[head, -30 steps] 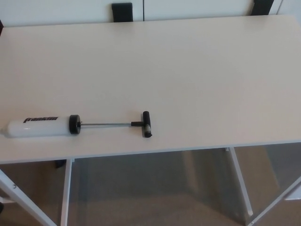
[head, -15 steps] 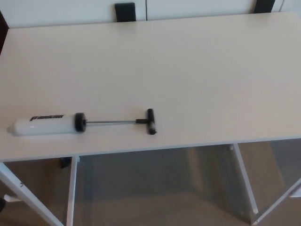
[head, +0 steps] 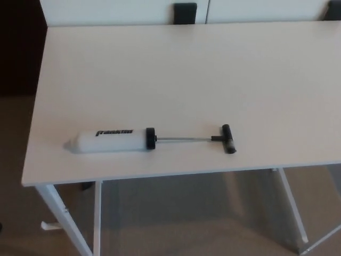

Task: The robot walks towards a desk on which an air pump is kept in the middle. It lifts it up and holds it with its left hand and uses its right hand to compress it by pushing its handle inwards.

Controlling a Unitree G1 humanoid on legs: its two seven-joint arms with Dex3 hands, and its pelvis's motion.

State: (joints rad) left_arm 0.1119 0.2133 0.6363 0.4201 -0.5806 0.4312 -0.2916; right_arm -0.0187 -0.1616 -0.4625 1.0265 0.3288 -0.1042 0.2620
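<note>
The air pump [head: 109, 141] lies flat on the white desk [head: 202, 80], close to the front edge and left of the middle. Its white barrel carries black lettering and ends in a black cap [head: 151, 138]. A thin metal rod [head: 184, 140] runs out to the right, fully extended, to a black T-handle [head: 228, 139]. Neither of my hands shows in the head view, and nothing touches the pump.
The desk's left edge [head: 36, 122] and front edge [head: 181, 173] are in view, with white metal legs [head: 64, 218] below and tan floor under them. A black block [head: 185, 13] stands behind the desk against a white partition. Dark space lies at the upper left.
The whole picture has shifted right, so the camera has swung left. The desk's left edge and the dark area beside it now show. The pump itself has not moved.
</note>
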